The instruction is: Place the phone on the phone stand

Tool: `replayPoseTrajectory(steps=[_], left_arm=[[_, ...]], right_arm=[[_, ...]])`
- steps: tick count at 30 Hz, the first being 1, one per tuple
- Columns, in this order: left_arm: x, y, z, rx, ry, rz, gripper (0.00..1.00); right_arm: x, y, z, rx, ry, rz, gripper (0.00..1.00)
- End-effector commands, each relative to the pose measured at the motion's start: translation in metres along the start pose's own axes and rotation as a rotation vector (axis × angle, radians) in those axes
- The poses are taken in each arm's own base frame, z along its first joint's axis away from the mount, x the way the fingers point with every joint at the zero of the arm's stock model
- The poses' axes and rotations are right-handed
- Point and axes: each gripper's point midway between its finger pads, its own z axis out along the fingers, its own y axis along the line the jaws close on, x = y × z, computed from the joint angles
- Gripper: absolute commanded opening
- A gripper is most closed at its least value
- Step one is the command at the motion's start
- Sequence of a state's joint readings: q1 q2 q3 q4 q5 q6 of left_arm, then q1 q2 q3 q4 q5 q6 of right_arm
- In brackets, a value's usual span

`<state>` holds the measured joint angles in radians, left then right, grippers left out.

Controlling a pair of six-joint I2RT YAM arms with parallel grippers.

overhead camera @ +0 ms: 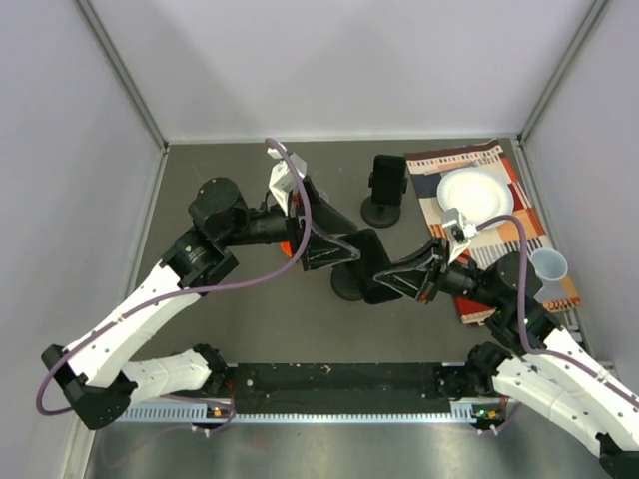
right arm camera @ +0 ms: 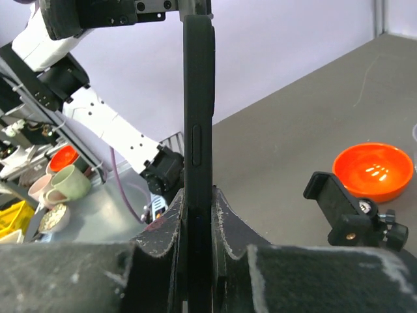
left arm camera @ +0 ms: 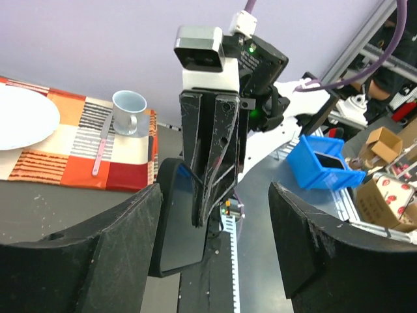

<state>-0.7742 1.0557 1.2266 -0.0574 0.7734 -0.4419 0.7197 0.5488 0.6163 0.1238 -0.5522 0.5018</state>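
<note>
The black phone (right arm camera: 199, 98) stands edge-on and upright in my right gripper (right arm camera: 199, 195), which is shut on its lower part. In the top view the right gripper (overhead camera: 391, 282) holds the phone (overhead camera: 351, 282) at the table's middle. My left gripper (overhead camera: 334, 249) is open and empty. Its fingers (left arm camera: 124, 248) stand wide on either side of the phone (left arm camera: 179, 228), apart from it. The black phone stand (overhead camera: 387, 190) stands empty on its round base beneath the grippers. It also shows in the right wrist view (right arm camera: 352, 215).
A striped placemat (overhead camera: 519, 215) at the right carries a white plate (overhead camera: 474, 192) and a cup (overhead camera: 547, 264). An orange bowl (right arm camera: 374, 169) sits beyond the stand, mostly hidden under my left arm in the top view. A blue bin (left arm camera: 326, 163) lies off the table.
</note>
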Motion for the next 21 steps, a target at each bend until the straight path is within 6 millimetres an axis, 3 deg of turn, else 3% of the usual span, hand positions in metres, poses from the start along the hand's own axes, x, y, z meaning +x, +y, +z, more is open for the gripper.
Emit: replayPoseTrajectory(steps=[1,8,10,13,15,21], left_arm=[[-0.014,-0.004,0.010,0.059,-0.059,-0.036,0.72],[-0.030,0.017,0.002,-0.036,-0.162,-0.065,0.73],[-0.026,0.009,0.004,0.034,-0.131,-0.086,0.73],[-0.020,0.019,0.009,0.015,-0.113,-0.130,0.68],[-0.014,0.018,0.010,0.035,-0.109,-0.158,0.64],[-0.020,-0.006,0.008,0.191,-0.139,-0.165,0.64]], right_arm=[[-0.058,0.027,-0.004,-0.061,-0.203,-0.100,0.00],[-0.058,0.032,-0.012,-0.060,-0.196,-0.120,0.00],[-0.060,0.035,-0.015,-0.060,-0.210,-0.127,0.00],[-0.069,0.040,-0.017,-0.070,-0.245,-0.140,0.00],[-0.074,0.038,-0.014,-0.067,-0.262,-0.137,0.00],[-0.083,0.035,-0.001,-0.076,-0.272,-0.136,0.00]])
